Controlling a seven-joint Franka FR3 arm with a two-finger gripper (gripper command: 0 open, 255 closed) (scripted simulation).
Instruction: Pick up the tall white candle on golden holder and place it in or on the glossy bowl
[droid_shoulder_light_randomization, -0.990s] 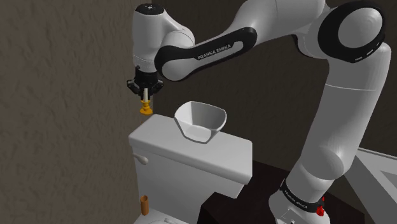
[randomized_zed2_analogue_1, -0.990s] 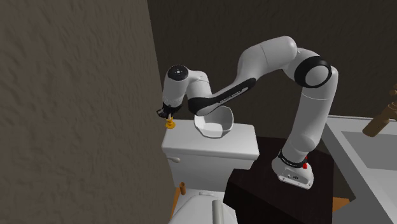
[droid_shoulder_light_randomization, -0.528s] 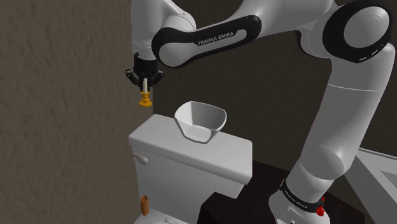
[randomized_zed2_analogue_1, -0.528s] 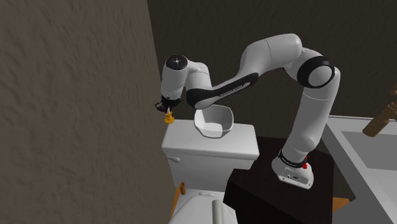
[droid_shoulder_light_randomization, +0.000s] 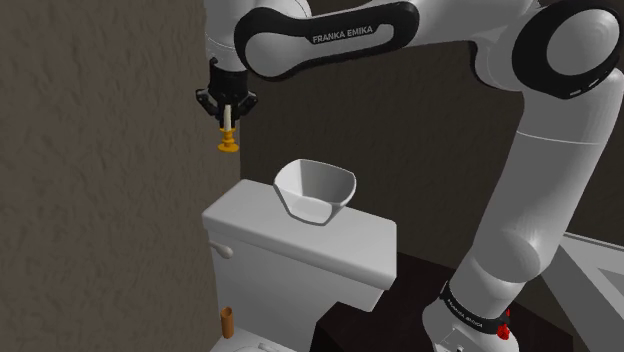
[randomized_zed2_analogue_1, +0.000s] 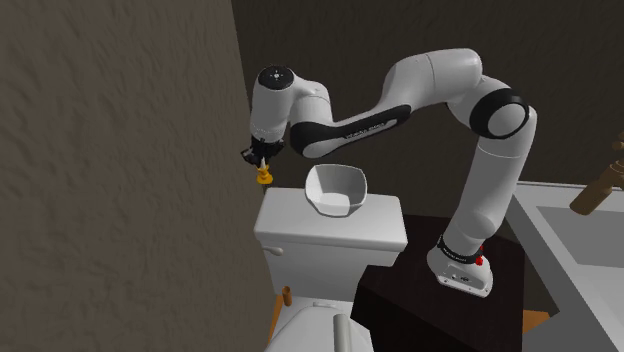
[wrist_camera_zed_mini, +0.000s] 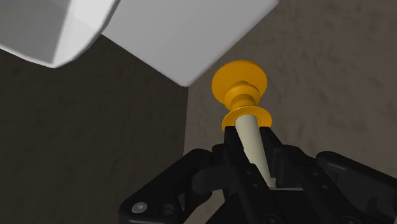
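Note:
My black gripper (droid_shoulder_light_randomization: 228, 108) is shut on the pale stem of the candle (droid_shoulder_light_randomization: 229, 131), whose golden holder hangs below the fingers. It hovers well above the left end of the white toilet tank lid (droid_shoulder_light_randomization: 330, 240) in the shoulder view, close to the rough wall. In the wrist view the fingers clasp the cream stem of the candle (wrist_camera_zed_mini: 252, 137), and its round golden foot points away from the hand. The white glossy bowl (droid_shoulder_light_randomization: 315, 190) sits on the lid, to the right of and below the candle; in the second exterior view the bowl (randomized_zed2_analogue_1: 336, 189) lies right of the gripper (randomized_zed2_analogue_1: 262, 160).
A rough grey-brown wall (droid_shoulder_light_randomization: 100, 170) stands right beside the gripper. The arm's dark stand (randomized_zed2_analogue_1: 440, 300) is next to the tank. A small brown cylinder (droid_shoulder_light_randomization: 226, 322) stands low beside the toilet. A sink counter (randomized_zed2_analogue_1: 570, 230) with a brown faucet lies at the second exterior view's right.
The gripper has risen with the candle, lifting it clear above the tank lid and slightly toward the wall. The bowl has not moved.

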